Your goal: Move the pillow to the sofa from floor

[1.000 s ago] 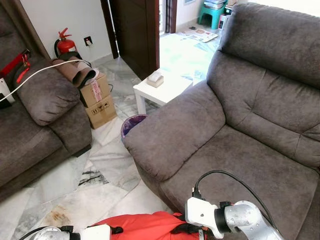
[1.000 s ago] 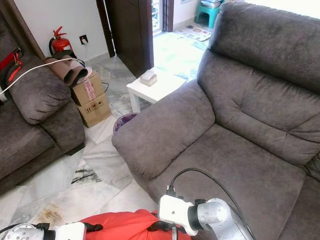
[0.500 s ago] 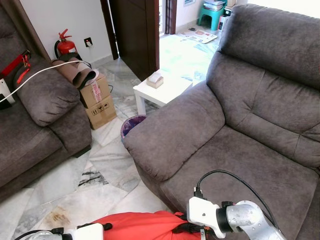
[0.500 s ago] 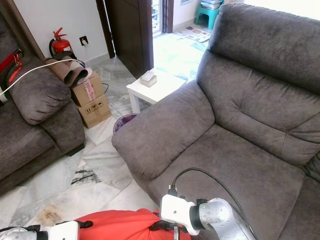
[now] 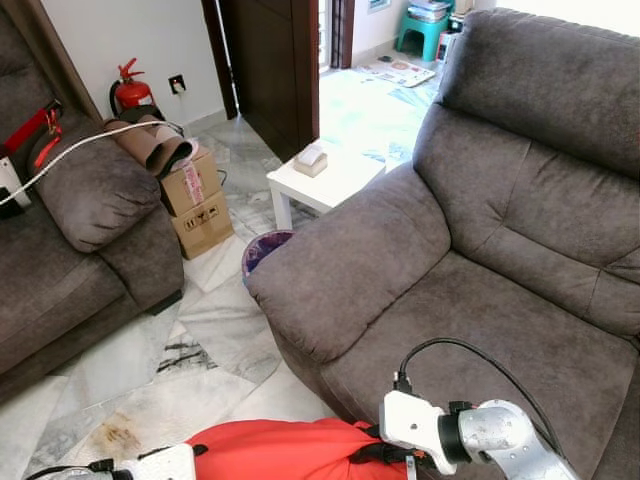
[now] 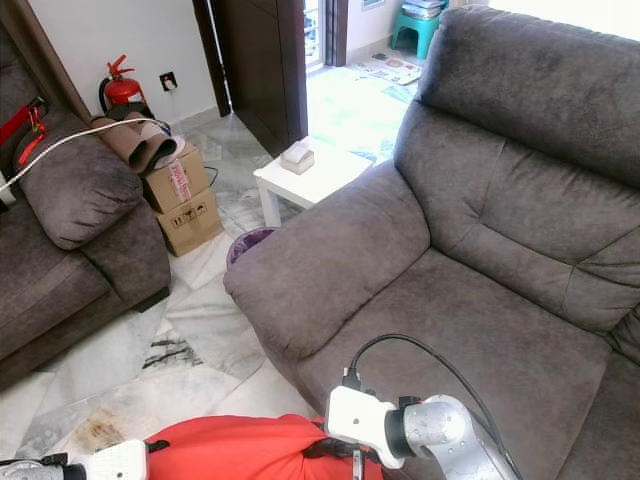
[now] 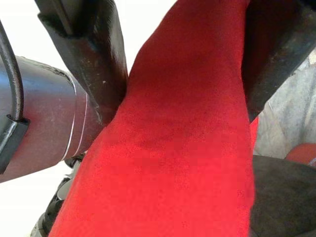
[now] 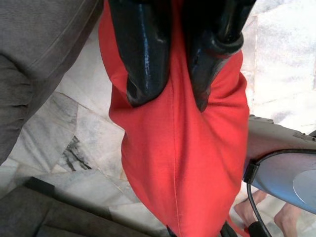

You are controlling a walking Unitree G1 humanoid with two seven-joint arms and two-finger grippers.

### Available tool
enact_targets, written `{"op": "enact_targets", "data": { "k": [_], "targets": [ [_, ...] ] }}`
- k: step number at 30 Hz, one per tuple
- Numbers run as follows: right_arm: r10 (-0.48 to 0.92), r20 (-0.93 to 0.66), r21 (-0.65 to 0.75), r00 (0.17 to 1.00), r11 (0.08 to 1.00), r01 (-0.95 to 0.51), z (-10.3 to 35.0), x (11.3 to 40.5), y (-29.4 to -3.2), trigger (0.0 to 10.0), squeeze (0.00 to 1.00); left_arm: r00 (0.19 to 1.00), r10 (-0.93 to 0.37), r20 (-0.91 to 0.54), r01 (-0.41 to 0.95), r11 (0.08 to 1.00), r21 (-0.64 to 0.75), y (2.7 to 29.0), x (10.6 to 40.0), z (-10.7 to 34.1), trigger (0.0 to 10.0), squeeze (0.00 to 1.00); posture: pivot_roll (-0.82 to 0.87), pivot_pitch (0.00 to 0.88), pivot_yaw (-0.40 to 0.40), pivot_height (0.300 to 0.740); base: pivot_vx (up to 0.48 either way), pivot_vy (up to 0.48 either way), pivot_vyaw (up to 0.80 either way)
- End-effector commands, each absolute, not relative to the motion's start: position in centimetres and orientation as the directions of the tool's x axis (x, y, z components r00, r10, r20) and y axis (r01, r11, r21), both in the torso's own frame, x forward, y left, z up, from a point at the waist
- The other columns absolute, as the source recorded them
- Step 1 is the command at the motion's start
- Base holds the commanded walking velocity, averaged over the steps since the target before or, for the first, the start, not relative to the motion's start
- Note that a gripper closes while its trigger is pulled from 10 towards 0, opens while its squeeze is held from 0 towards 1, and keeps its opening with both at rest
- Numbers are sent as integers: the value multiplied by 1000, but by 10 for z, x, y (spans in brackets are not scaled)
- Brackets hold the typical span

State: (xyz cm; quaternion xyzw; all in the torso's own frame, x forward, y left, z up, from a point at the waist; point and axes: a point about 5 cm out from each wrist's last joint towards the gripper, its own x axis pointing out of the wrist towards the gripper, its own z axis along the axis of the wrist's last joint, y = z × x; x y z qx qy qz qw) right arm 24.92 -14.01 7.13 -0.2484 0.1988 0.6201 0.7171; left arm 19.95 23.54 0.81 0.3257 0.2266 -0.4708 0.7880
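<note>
Red pillow (image 5: 275,448) is up off the floor (image 5: 215,350), between the two hands right at the near edge of view. Right hand (image 8: 170,81) is clamped on one end: both black fingers (image 8: 143,54) are pinched into the red fabric along a seam. Left hand (image 7: 182,74) is open around the other end, its fingers (image 7: 91,59) spread wide on either side of the cloth, not gripping the pillow. In the head views the right arm (image 5: 470,440) comes in beside the pillow, a black cable (image 5: 465,355) looping over its wrist, with the left arm (image 5: 150,465) at the pillow's other end.

Just beyond the right hand sits the grey sofa (image 5: 480,240), its seat cushion directly past the wrist and its armrest (image 5: 350,265) ahead of the pillow. Marble floor lies under and ahead of the left hand. Farther off on that side, a second grey sofa (image 5: 70,230), then cardboard boxes (image 5: 195,200). Past the armrest a small white surface (image 5: 325,180) carries a tissue box (image 5: 310,158). Farthest back, a red extinguisher (image 5: 130,90) against the wall and a dark door (image 5: 275,60).
</note>
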Motion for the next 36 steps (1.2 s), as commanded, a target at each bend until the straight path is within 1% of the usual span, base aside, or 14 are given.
{"op": "enact_targets", "data": {
  "k": [1,4,8,9,13,16,17,20,30,32,34,35,36],
  "targets": [
    [848,-493,-196,192,107,-975,99,257,-134,10000,0,433,-560,-706,898,337,284,243,193,1,0,0,63,145,32,740,0,0,0],
    [849,-489,-197,199,115,-974,99,257,-134,10000,0,465,-564,-683,884,345,316,240,198,3,0,0,60,148,34,740,0,0,0],
    [849,-489,-198,200,116,-973,99,256,-134,10000,0,481,-567,-669,875,353,330,238,201,5,0,0,61,150,35,740,0,0,0],
    [850,-489,-196,198,114,-974,99,255,-133,10000,0,506,-568,-650,862,363,354,237,205,7,0,0,63,151,34,740,0,0,0],
    [850,-488,-195,198,115,-974,99,255,-133,10000,0,537,-572,-619,843,376,384,233,210,9,0,0,61,154,34,740,0,0,0],
    [849,-488,-197,201,118,-973,99,255,-133,10000,0,586,-582,-564,810,400,428,228,216,14,0,0,60,156,34,740,0,0,0],
    [849,-488,-197,201,118,-973,99,255,-133,10000,0,586,-582,-564,810,400,428,228,216,14,0,0,60,156,34,740,0,0,0],
    [848,-490,-197,202,118,-973,99,255,-133,10000,0,619,-584,-525,784,428,449,225,221,18,0,0,61,156,33,740,0,0,0],
    [843,-492,-204,219,133,-970,97,256,-133,10000,0,670,-577,-467,742,491,457,218,225,19,0,0,61,155,33,740,0,0,0],
    [841,-490,-203,231,147,-968,96,256,-135,10000,0,701,-571,-428,713,534,455,214,229,22,0,0,60,157,32,740,0,0,0],
    [839,-490,-203,237,154,-967,95,257,-137,10000,0,715,-566,-410,698,555,452,213,231,24,0,0,59,157,32,740,0,0,0],
    [838,-487,-204,245,164,-965,95,257,-138,10000,0,739,-553,-386,673,586,451,212,235,26,0,0,60,157,32,740,0,0,0],
    [838,-487,-204,247,166,-965,95,257,-138,10000,0,745,-549,-380,667,594,450,212,235,27,0,0,60,157,32,740,0,0,0]
  ]
}}
